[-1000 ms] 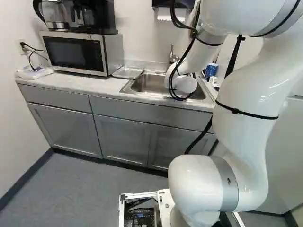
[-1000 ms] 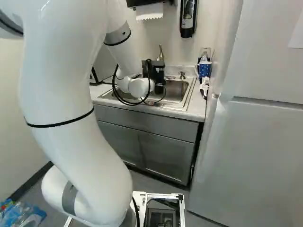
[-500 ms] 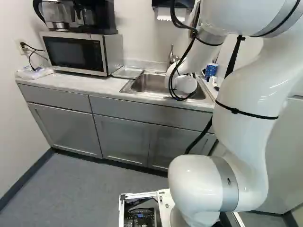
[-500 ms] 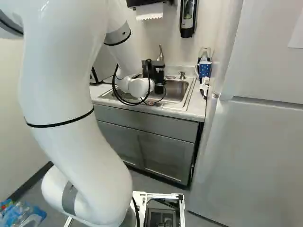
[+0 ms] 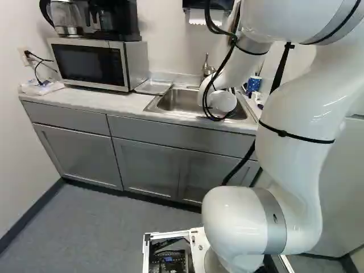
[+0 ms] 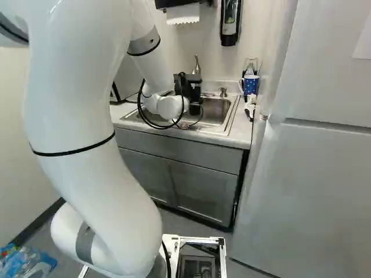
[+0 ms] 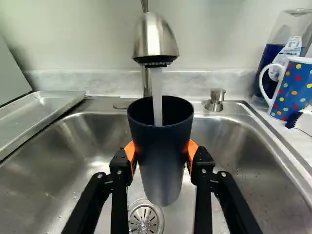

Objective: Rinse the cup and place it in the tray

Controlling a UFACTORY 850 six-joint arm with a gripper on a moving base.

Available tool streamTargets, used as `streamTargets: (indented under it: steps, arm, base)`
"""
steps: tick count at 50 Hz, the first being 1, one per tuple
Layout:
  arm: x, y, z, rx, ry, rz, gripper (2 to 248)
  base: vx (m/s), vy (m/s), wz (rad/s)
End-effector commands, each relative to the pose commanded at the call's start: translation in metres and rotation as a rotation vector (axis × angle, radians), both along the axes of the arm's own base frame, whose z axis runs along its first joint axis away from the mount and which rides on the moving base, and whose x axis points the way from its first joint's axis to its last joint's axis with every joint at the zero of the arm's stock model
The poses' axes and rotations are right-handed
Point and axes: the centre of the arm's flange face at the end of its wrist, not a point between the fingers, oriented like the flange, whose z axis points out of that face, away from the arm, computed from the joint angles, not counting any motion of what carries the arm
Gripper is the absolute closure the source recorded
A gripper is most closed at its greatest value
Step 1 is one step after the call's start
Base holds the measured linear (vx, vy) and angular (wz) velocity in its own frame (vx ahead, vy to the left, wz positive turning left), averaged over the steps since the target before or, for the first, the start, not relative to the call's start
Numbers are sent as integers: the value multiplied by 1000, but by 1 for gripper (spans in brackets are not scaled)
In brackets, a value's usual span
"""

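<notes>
Beneath the running faucet (image 7: 156, 41), the gripper (image 7: 161, 153) pinches the dark cup (image 7: 161, 146) from both sides, fingers a cup's breadth apart, mouth up, presumably so water rinses inside.

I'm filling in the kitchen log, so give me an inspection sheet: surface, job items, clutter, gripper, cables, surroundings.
Surface: steel sink in a pale countertop; droplets inside the basin.
Job items: dark cup under the faucet, water running into it; metal tray between sink and microwave.
Clutter: dotted mug and bottle at the sink's far side from the tray.
Gripper: fingers closed on the cup from both sides.
Cables: black loops around the arm's wrist; cords beside the microwave.
Surroundings: coffee maker on the microwave; refrigerator; paper towels; plastic bottles on the floor.
</notes>
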Motion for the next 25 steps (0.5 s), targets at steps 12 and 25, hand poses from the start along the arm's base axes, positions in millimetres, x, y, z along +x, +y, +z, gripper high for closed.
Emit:
streamTargets:
  steps: [12, 25]
  arm:
    - [0, 0, 0, 0, 0, 0, 129]
    - [0, 0, 0, 0, 0, 0, 129]
  base:
    - [0, 0, 0]
    - [0, 0, 0]
